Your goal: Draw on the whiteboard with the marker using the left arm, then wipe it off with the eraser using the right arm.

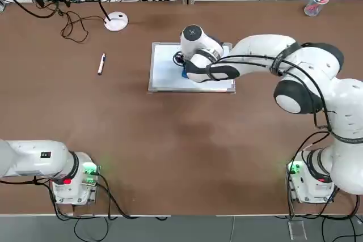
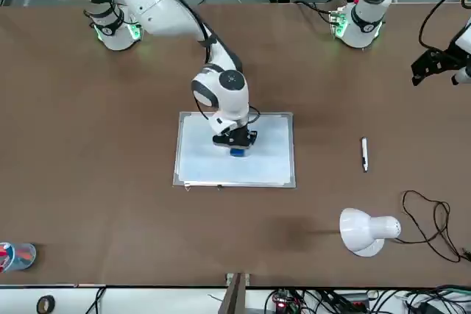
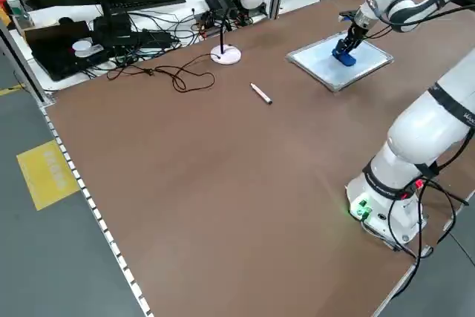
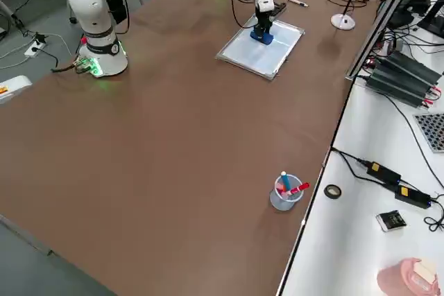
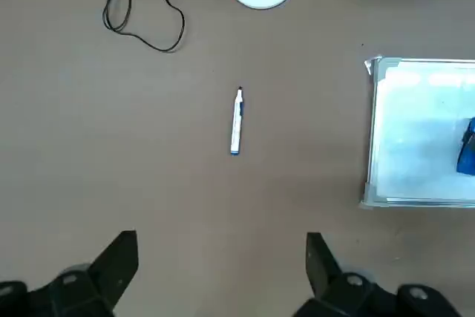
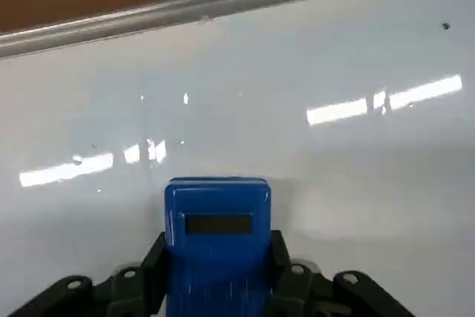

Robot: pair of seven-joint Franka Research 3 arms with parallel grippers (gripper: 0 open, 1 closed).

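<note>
right hand (image 6: 219, 265) gripping eraser (image 6: 217, 220), hidden from above

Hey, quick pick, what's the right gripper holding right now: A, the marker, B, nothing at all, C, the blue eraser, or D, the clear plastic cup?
C: the right gripper, over the whiteboard, has its fingers closed on both sides of the blue eraser.
</note>
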